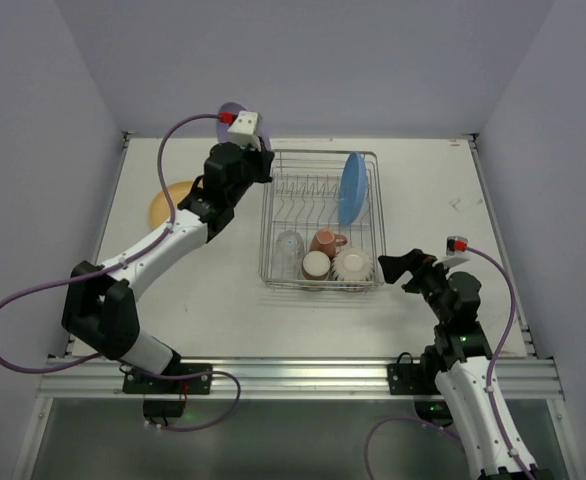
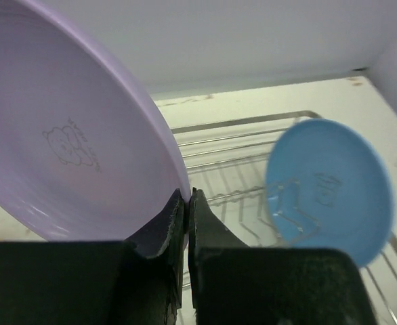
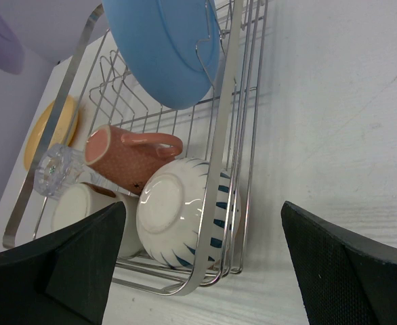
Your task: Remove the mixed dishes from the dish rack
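The left claw is pinched shut on the lower rim of the purple plate, a pale lilac disc with a faint outline drawing. It holds the plate on edge, past the far left corner of the silver wire dish rack. To its right the blue plate stands upright in the rack. The yellow-orange plate lies flat on the white table, under pale lilac walls. The right claw gapes wide and empty just beside the rack. Ahead of it lie a ribbed bowl, two cups and a clear tumbler.
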